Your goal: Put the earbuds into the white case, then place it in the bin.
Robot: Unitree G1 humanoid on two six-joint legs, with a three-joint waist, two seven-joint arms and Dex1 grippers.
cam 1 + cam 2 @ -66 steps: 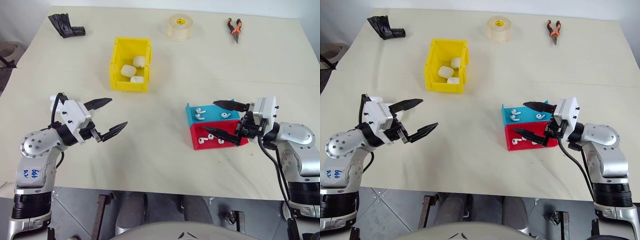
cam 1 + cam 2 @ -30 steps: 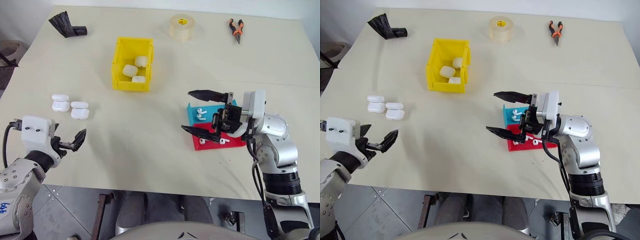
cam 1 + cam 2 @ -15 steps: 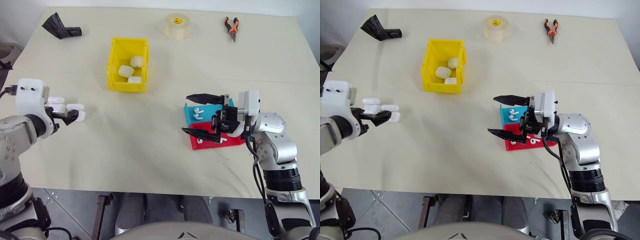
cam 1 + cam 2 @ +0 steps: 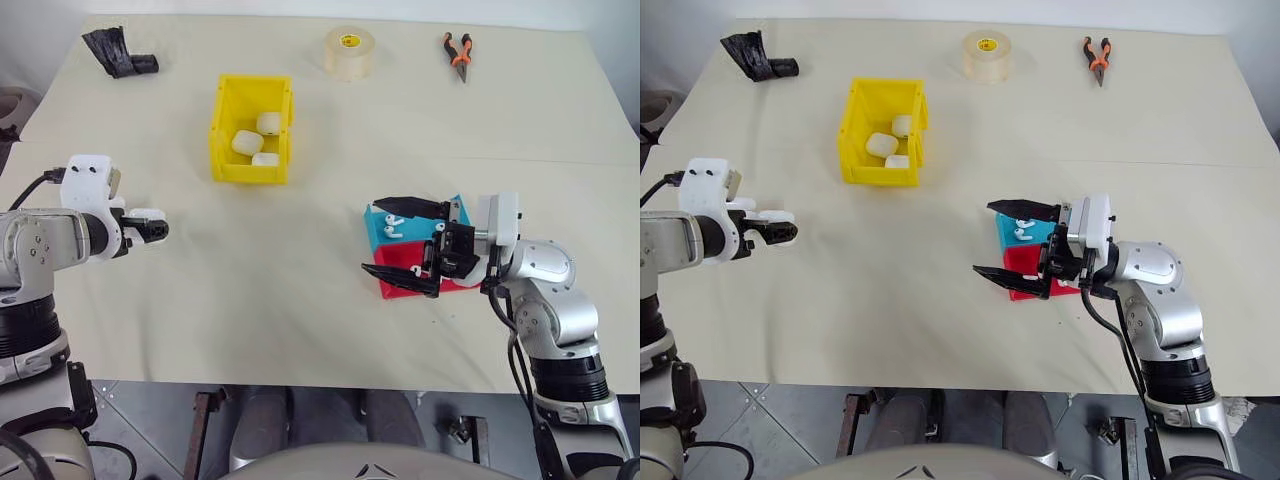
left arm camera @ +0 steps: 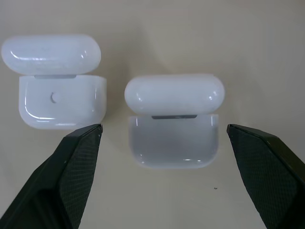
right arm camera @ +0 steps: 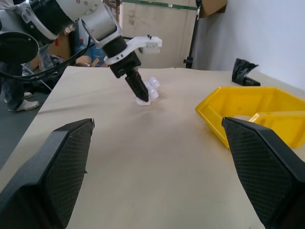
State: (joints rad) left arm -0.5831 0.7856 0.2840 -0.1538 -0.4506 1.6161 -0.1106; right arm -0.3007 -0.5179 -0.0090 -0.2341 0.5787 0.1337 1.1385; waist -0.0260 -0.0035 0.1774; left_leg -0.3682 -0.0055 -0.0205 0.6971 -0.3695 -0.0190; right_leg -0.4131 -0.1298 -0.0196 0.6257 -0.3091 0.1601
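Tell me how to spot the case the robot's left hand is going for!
Find the yellow bin, then look nearer the robot's left, where open white cases sit. The white case lies framed between the left gripper and its open jaws; its neighbour sits outside them.

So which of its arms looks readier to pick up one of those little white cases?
Probably the left. The left gripper is open right over a white case, one finger on each side. The right gripper is open near the red tray.
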